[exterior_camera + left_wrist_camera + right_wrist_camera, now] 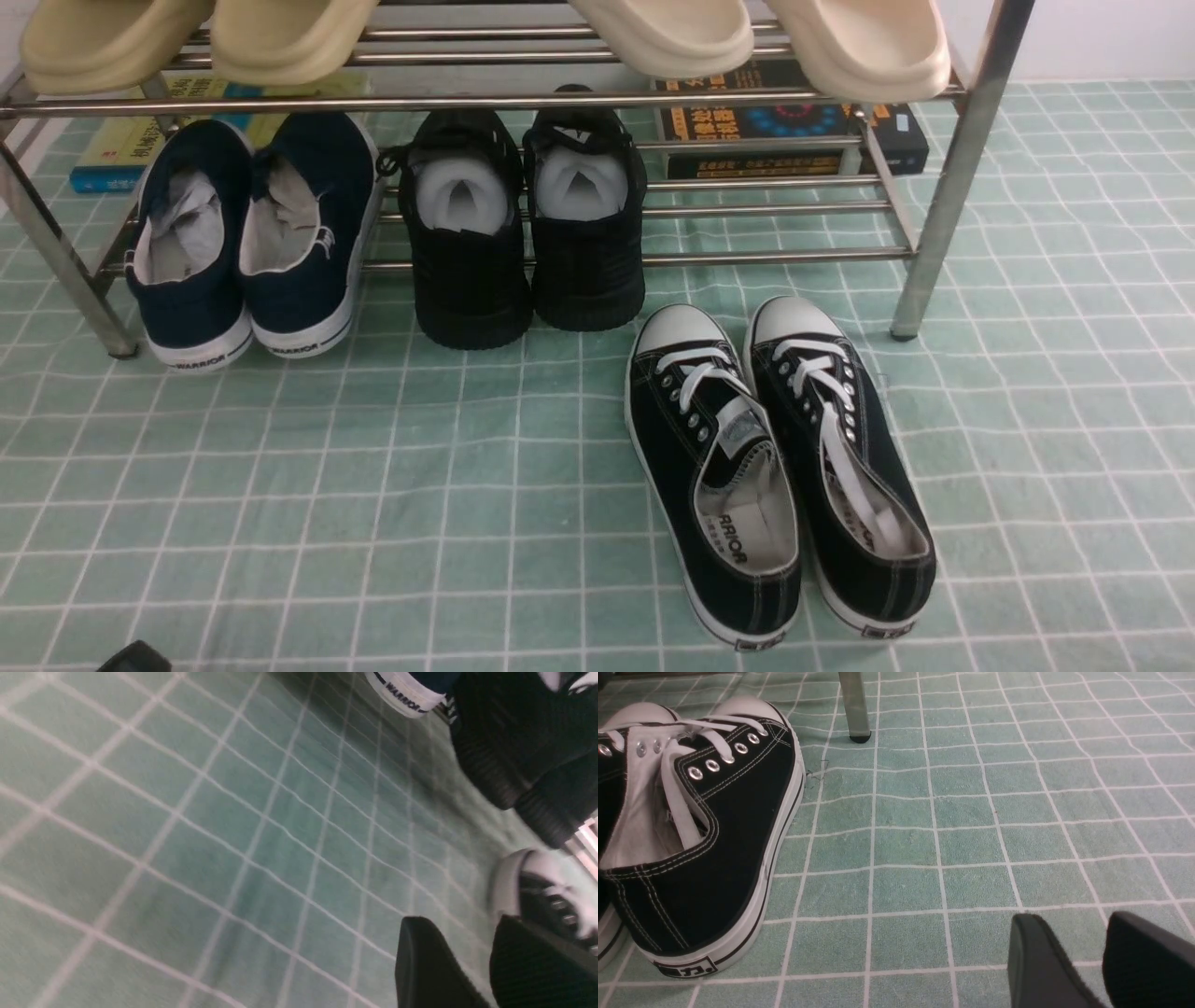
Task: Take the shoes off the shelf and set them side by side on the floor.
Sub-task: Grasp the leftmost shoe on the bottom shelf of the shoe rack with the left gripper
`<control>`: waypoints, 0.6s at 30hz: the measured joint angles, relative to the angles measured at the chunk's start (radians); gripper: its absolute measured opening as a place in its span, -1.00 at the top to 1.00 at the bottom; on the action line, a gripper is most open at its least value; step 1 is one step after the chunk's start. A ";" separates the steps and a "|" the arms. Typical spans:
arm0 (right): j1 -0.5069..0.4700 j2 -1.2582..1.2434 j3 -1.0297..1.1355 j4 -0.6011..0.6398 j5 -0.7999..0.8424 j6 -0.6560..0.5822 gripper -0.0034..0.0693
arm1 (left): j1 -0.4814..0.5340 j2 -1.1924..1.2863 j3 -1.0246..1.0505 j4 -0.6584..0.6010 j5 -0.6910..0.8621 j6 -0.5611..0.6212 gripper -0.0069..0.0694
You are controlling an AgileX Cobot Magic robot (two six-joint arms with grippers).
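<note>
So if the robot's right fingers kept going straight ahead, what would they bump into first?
Probably just the floor. Ahead of the right fingers only bare green squares show; the laced sneaker and the shelf leg sit off to one side. Depth is unclear.

You look across the floor (373,485) to the shelf (962,168) at the far side. The shoes (247,247) rest at the left end of its lower tier, heels near; the stuffed shoes (527,233) stand just right of them. Slippers (187,37) line the upper tier. Books (794,131) lie behind the bars, far left and far right. The laced sneakers (775,467) sit side by side on the floor, near the shelf's right half, toes far.
</note>
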 joint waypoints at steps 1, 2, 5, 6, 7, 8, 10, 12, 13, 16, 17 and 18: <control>0.000 0.000 0.000 0.000 0.000 0.000 0.25 | 0.000 0.000 0.000 -0.025 0.002 -0.026 0.18; 0.000 0.000 0.000 0.000 0.000 0.000 0.25 | 0.000 0.000 0.001 -0.047 0.004 -0.052 0.18; 0.000 0.000 0.000 0.000 0.000 0.000 0.25 | 0.000 0.000 0.002 -0.072 0.004 -0.077 0.18; 0.000 0.000 0.000 0.000 0.000 0.000 0.25 | 0.000 0.000 0.002 -0.077 0.004 -0.081 0.18; 0.000 0.000 0.000 0.000 0.000 0.000 0.25 | 0.000 0.000 0.002 -0.078 0.003 -0.083 0.18; 0.000 0.000 0.000 0.000 0.000 0.000 0.25 | 0.000 0.000 0.002 -0.078 0.003 -0.082 0.18; 0.000 0.000 0.000 0.000 0.000 0.001 0.25 | 0.000 0.000 0.002 -0.079 -0.001 -0.083 0.19; 0.000 0.000 0.000 0.000 0.000 0.001 0.25 | 0.000 0.000 -0.001 -0.085 0.015 -0.077 0.25; 0.000 0.000 0.000 0.000 0.000 0.001 0.25 | 0.000 0.000 -0.009 -0.085 0.041 -0.065 0.29; 0.000 0.000 0.000 0.000 0.000 0.001 0.25 | 0.000 0.000 -0.093 -0.085 0.111 0.000 0.50; 0.000 0.000 0.000 0.000 0.000 0.001 0.25 | 0.000 0.000 -0.123 -0.085 0.120 0.015 0.58; 0.000 0.000 0.000 0.000 0.000 0.001 0.25 | 0.000 0.007 -0.154 -0.082 0.126 0.032 0.67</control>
